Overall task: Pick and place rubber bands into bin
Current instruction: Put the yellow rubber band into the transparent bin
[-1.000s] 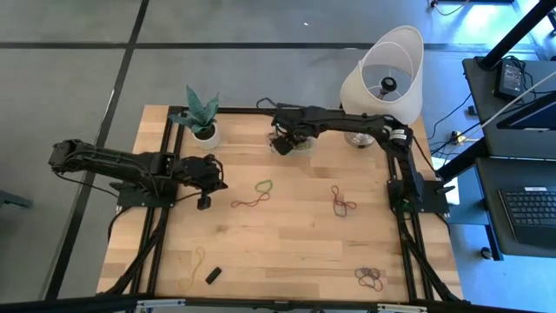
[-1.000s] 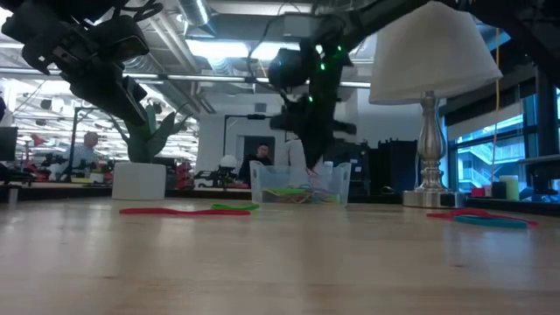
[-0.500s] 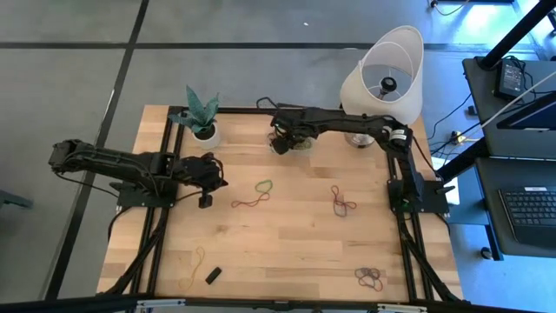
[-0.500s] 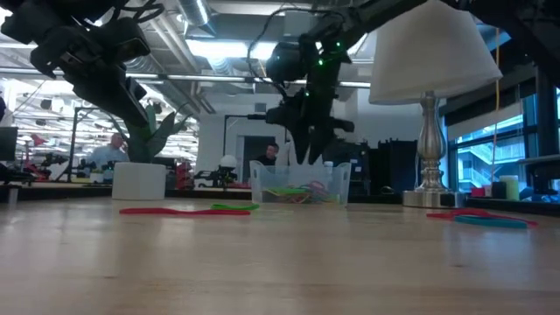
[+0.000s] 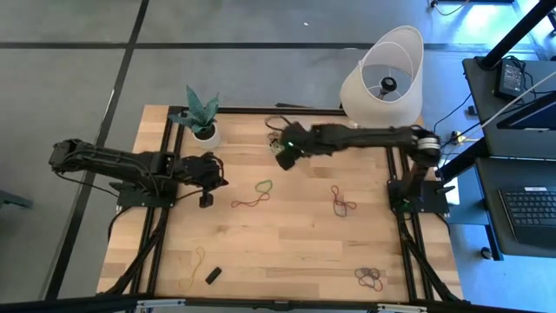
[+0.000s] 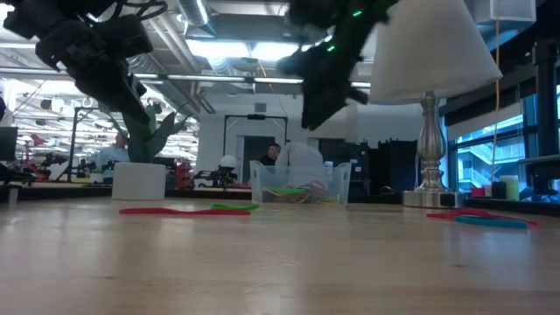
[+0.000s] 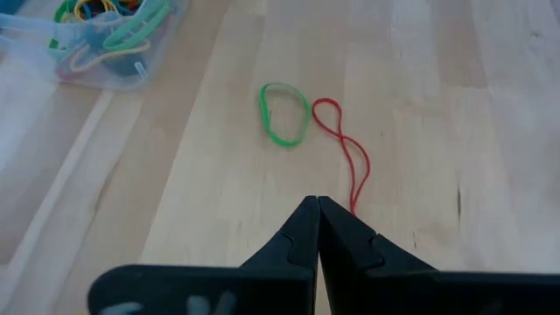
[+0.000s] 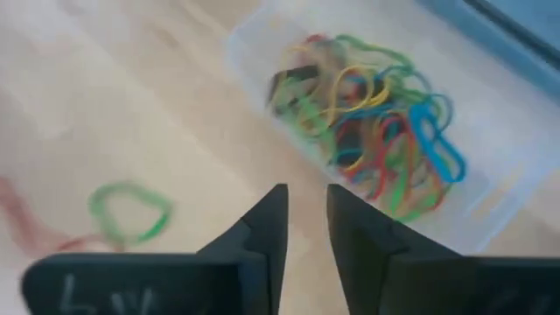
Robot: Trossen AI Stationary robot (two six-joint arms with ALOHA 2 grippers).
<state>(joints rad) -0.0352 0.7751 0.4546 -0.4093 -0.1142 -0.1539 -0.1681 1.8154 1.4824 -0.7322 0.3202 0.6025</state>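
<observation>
**A:** Where's the next band?

**B:** Green loop [image 5: 263,186] w/ a red band [image 5: 246,202] trailing off it, mid-tabletop [image 5: 287,252]. The pair runs diagonally, green end toward the bin [image 8: 490,166], red end toward my left arm. Bin sits at the far edge betw. plant pot [image 5: 207,135] and lamp [image 5: 382,74], already holding a tangle of bands.

**A:** Which arm's closer?

**B:** Close call. My right gripper [image 5: 283,155] hangs above the tabletop just this side of the bin, green loop a short way fwd and down. Fingers stand narrowly apart, nothing betw. them. Arm's stretched long across from the right edge.

**A:** Left?

**B:** Left gripper [image 7: 317,210] pinched closed, empty, hovering near the red end, pointing straight at the pair. Other clusters lie well apart, two nearer the front edge, a red one level with the pair to the right.
</observation>
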